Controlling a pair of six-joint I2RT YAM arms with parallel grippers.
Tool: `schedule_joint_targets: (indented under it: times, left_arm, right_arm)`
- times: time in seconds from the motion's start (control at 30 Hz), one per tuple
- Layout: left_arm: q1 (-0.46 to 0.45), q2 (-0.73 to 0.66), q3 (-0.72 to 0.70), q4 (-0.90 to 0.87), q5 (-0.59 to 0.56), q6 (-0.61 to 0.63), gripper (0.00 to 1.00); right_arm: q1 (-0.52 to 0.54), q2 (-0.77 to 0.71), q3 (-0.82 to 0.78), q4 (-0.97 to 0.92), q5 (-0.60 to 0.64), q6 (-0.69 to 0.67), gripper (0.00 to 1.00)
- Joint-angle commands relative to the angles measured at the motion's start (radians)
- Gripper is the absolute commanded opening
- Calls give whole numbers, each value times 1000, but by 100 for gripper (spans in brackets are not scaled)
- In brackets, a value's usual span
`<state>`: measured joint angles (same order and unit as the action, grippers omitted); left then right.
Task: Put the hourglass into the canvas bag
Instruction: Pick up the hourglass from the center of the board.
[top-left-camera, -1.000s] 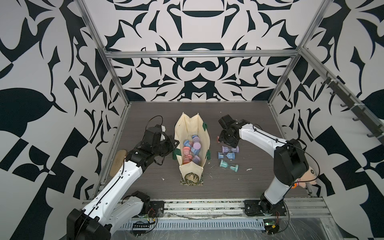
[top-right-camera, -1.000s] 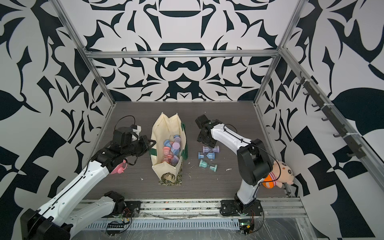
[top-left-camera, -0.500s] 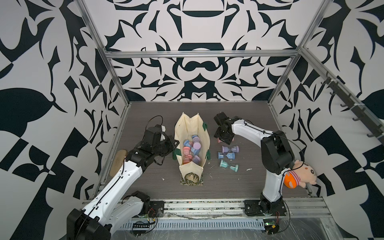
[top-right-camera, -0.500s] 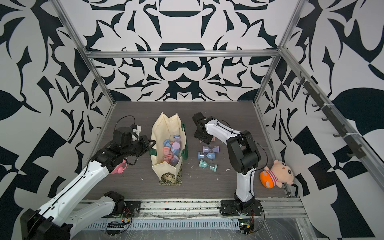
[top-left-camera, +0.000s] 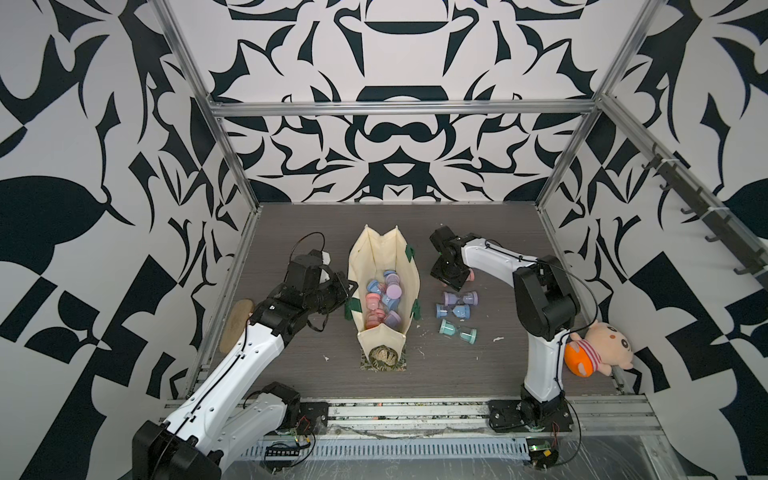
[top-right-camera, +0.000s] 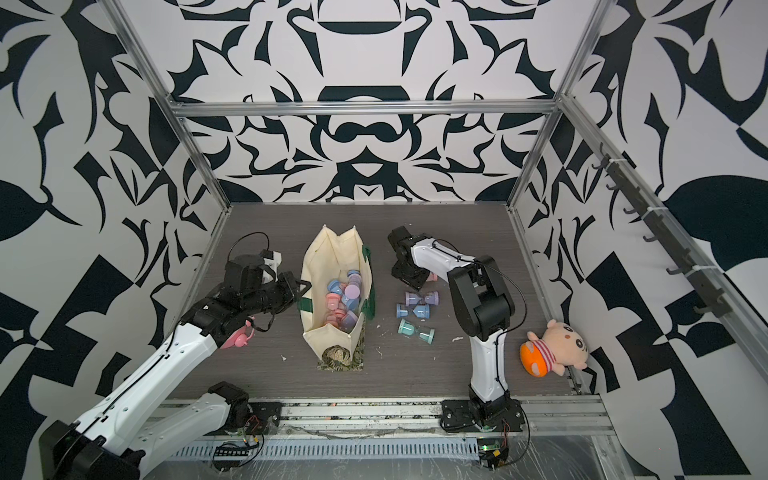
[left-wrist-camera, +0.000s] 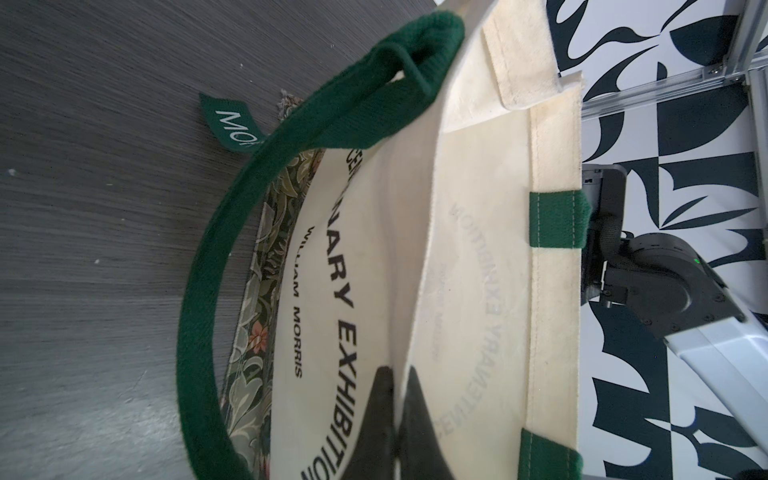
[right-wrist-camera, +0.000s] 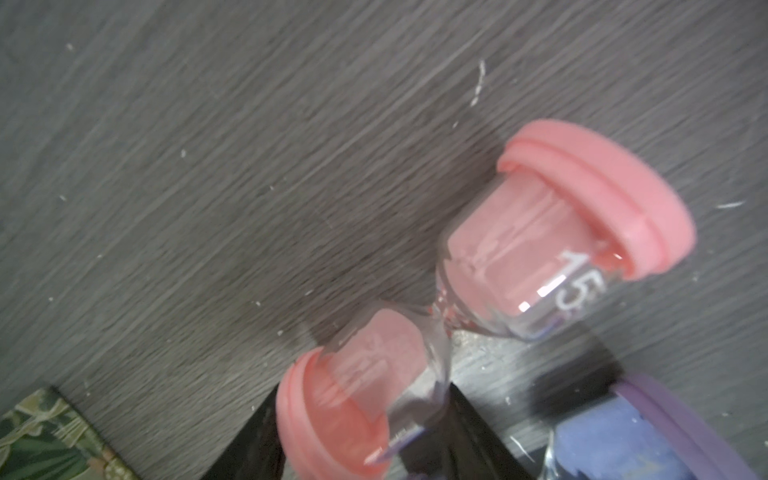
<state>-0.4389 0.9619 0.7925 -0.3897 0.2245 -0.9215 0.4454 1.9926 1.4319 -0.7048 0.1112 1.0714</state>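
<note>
Jaws of the left gripper (left-wrist-camera: 398, 372) pinch the canvas bag (left-wrist-camera: 478, 208) at nine o'clock, seemingly propping its mouth open; the right gripper (top-left-camera: 456, 283) straddles the pink hourglass (right-wrist-camera: 519, 249) at the bag's three o'clock; whether its jaws are clamped, unclear.

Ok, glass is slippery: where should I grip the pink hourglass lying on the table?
Pink hourglass: pinch its narrow neck from straight above. It lies flat on its side, and the wider bulbs and caps either end would likely keep it from sliding out.

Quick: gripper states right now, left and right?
Left gripper: closed on the canvas bag wall.
Right gripper: at the pink hourglass; grip cannot be told.
</note>
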Motion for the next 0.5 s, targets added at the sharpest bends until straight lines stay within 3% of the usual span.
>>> schedule_joint_targets:
  times: [0.0,0.2,0.47]
  left_arm:
    - [-2,-21,-15,-11,1,18,0]
    - [-2,-26,-19,-11,-5,19,0]
    - [-1,-17,19,-42,-13,21,0]
  right_arm:
    - [-16,-30,-13,-5,4,-1,60]
    - [-16,-103,-54,40,12,-10,74]
    - [-42,-99,-36,8,-7,13,72]
